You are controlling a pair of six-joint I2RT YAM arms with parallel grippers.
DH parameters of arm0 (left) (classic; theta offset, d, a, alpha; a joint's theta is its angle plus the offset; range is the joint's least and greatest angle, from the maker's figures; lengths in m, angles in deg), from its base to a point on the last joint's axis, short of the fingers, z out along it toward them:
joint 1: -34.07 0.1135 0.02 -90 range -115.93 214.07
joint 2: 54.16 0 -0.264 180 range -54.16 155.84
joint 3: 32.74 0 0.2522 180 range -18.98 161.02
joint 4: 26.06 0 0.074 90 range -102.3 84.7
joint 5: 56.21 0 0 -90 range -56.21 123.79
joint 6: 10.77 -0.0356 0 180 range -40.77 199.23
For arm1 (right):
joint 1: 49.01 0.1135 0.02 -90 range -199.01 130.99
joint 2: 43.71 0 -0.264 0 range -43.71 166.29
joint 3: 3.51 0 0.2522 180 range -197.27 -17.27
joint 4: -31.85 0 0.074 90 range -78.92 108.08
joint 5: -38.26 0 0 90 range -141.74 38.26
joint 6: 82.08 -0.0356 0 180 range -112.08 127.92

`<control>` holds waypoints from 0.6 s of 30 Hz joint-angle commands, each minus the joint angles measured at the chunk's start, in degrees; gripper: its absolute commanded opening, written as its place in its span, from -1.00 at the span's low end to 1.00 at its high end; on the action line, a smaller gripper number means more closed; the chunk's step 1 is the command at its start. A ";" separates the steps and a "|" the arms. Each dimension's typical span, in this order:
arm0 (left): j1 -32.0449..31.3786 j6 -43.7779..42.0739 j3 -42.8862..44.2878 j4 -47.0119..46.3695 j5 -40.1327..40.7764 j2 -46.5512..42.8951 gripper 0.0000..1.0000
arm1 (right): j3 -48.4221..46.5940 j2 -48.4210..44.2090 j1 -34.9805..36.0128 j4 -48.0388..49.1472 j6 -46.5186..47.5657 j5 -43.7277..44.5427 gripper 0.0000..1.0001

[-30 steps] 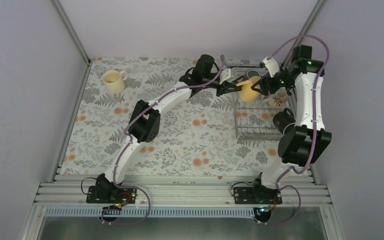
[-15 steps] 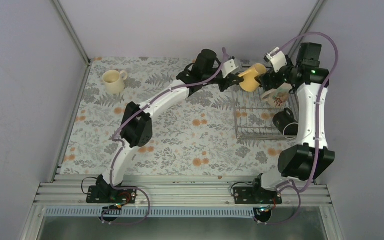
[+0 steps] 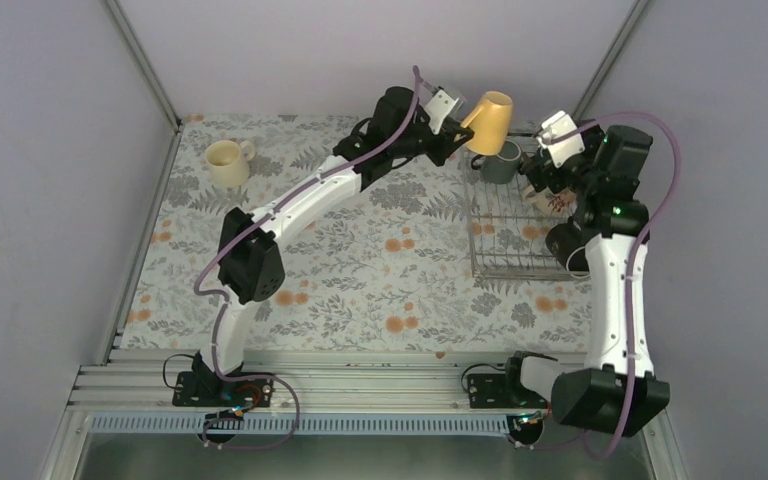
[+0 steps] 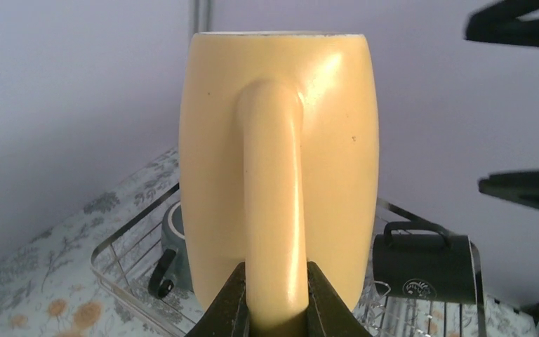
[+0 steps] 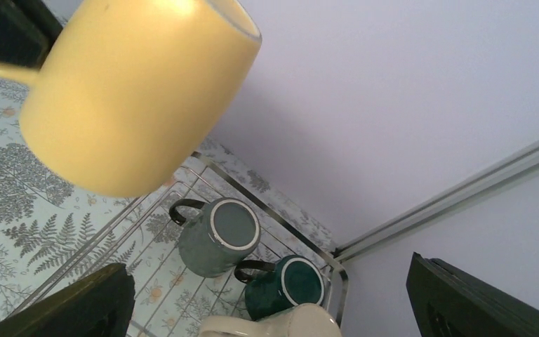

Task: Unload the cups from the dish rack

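My left gripper is shut on the handle of a yellow cup, holding it in the air above the far left corner of the wire dish rack. In the left wrist view the jaws pinch the handle of the yellow cup. My right gripper hangs open over the rack's far end, apart from the yellow cup. Below it lie a grey cup, a teal cup and a cream cup. A black cup lies at the rack's right side.
A second cream cup stands upright on the floral tablecloth at the far left. The enclosure's back wall and corner post rise just behind the rack. The right wall runs close along the rack's right side.
My right gripper has opened, let go of the yellow cup and drawn back to the right. My left gripper has carried the cup up and away from the rack.
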 commanded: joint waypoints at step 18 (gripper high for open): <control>-0.15 36.43 -0.95 2.93 5.66 -6.19 -0.95 | 30.57 -16.86 10.49 33.26 5.96 8.67 0.93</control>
